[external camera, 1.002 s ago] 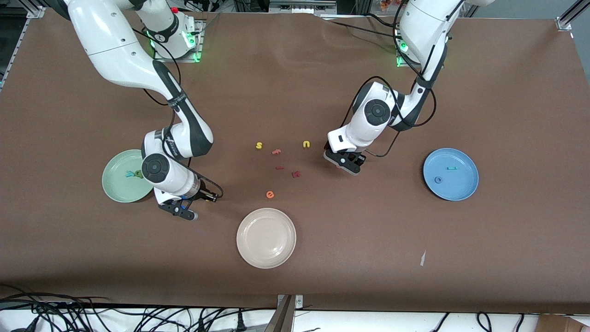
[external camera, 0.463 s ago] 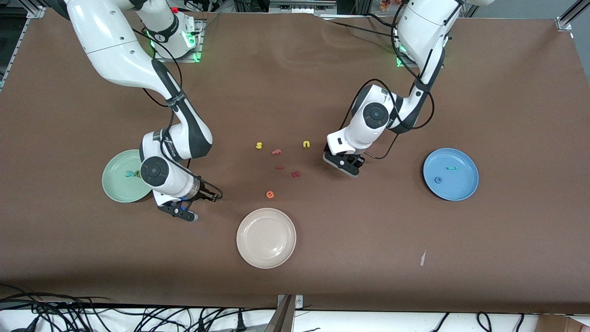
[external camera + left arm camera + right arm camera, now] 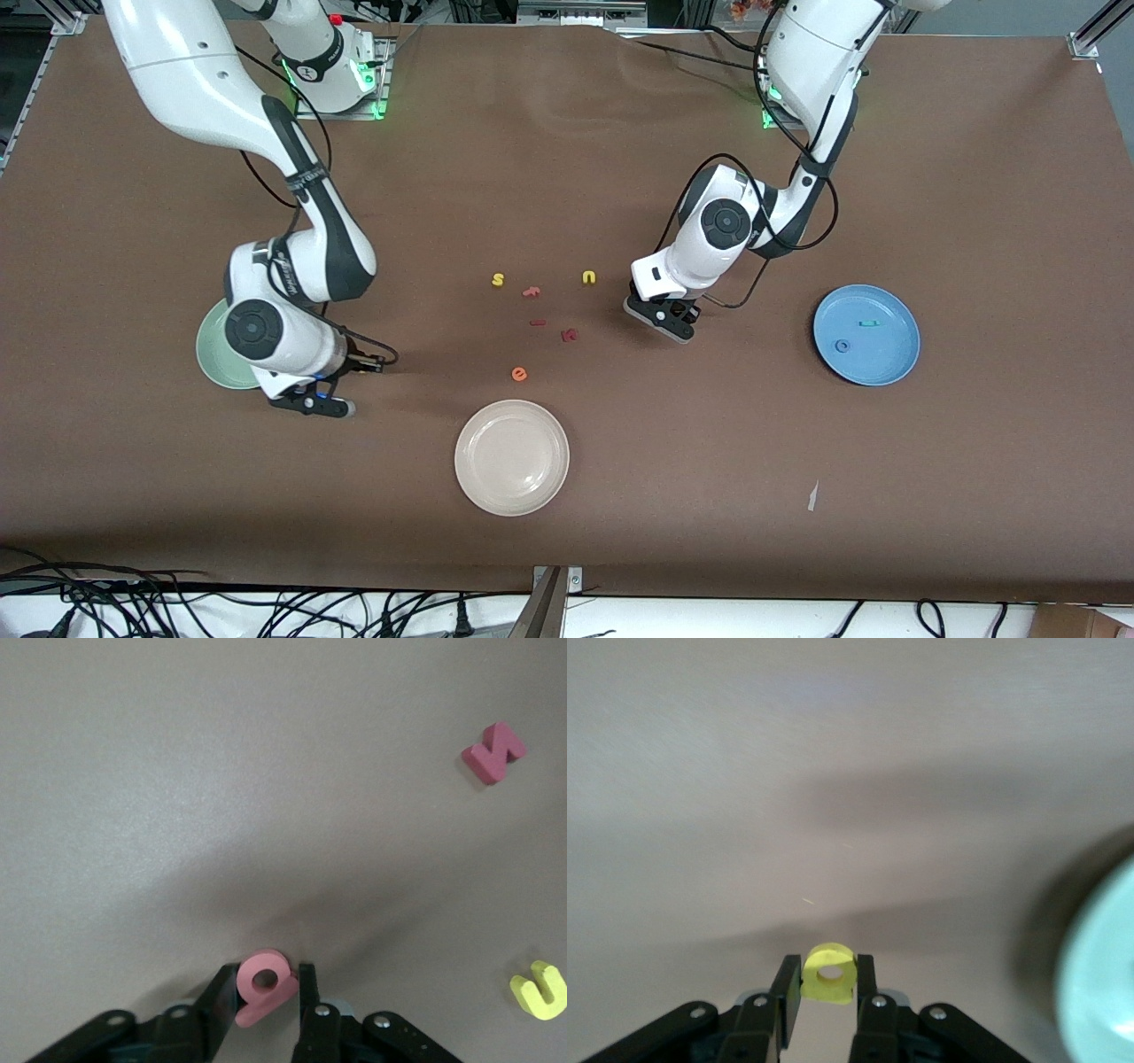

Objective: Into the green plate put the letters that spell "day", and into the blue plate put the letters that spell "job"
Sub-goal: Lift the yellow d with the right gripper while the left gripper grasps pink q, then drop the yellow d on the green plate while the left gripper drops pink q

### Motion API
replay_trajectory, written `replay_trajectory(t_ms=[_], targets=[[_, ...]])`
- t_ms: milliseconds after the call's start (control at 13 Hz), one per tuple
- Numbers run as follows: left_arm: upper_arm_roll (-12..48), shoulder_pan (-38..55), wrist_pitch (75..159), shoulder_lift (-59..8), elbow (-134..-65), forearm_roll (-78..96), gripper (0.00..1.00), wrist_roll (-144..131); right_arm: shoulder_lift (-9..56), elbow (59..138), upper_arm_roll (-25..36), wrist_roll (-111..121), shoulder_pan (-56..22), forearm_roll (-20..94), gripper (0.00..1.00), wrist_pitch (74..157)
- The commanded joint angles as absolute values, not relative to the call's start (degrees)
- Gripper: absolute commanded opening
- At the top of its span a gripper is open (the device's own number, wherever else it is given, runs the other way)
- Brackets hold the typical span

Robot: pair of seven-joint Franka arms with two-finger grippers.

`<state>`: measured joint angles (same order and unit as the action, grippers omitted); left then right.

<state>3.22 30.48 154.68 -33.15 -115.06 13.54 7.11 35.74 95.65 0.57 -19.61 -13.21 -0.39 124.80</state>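
My left gripper (image 3: 266,980) is shut on the pink-red "b" (image 3: 264,986), low over the table near the loose letters; in the front view this gripper (image 3: 663,321) hides the letter. My right gripper (image 3: 827,980) is shut on a yellow looped letter (image 3: 828,973) and hangs over the table (image 3: 312,405) beside the green plate (image 3: 211,356). The right arm covers most of that plate, whose rim (image 3: 1099,983) shows in the right wrist view. The blue plate (image 3: 890,354), toward the left arm's end, holds a teal "j" (image 3: 869,323) and a blue "o" (image 3: 842,346).
Loose letters lie mid-table: a yellow "s" (image 3: 498,280), a yellow "u" (image 3: 588,277), three darker red pieces (image 3: 569,335) and an orange "e" (image 3: 519,374). A cream-white plate (image 3: 511,456) sits nearer the front camera. A small paper scrap (image 3: 812,496) lies near the front edge.
My left gripper has shut on the pink-red "b". My right arm has carried the yellow letter toward the green plate and now covers most of it.
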Motion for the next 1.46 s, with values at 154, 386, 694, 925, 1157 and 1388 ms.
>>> replay_trajectory(t_ms=[154,386,694,925,1157,1388], targets=[[2.6,28.8,154.6,-32.5,-114.4,12.5,0.06,9.6,25.6,111.2,6.1,-7.2,-13.1,-0.4,0.09,130.0],[2.6,23.3,150.1,-27.9,-114.9,12.4,0.06,11.6,24.3,116.1,10.3,0.9,-13.1,-0.3,0.09,133.9],[2.6,12.1,142.4,-22.4,-115.8,12.4,0.07,20.9,25.5,115.8,12.1,4.0,-12.8,0.4,0.68,133.6],[2.3,3.5,137.6,-21.4,-115.8,11.3,0.07,28.3,24.8,114.5,11.9,4.3,-12.8,0.6,0.99,131.9],[2.2,-2.6,137.5,-22.8,-116.0,11.1,0.07,35.9,24.6,107.7,11.5,3.9,-13.0,3.1,0.99,119.7],[0.9,-3.3,137.5,-23.2,-118.3,10.6,0.17,35.9,24.3,99.5,11.4,3.7,-13.4,3.1,0.99,107.0]])
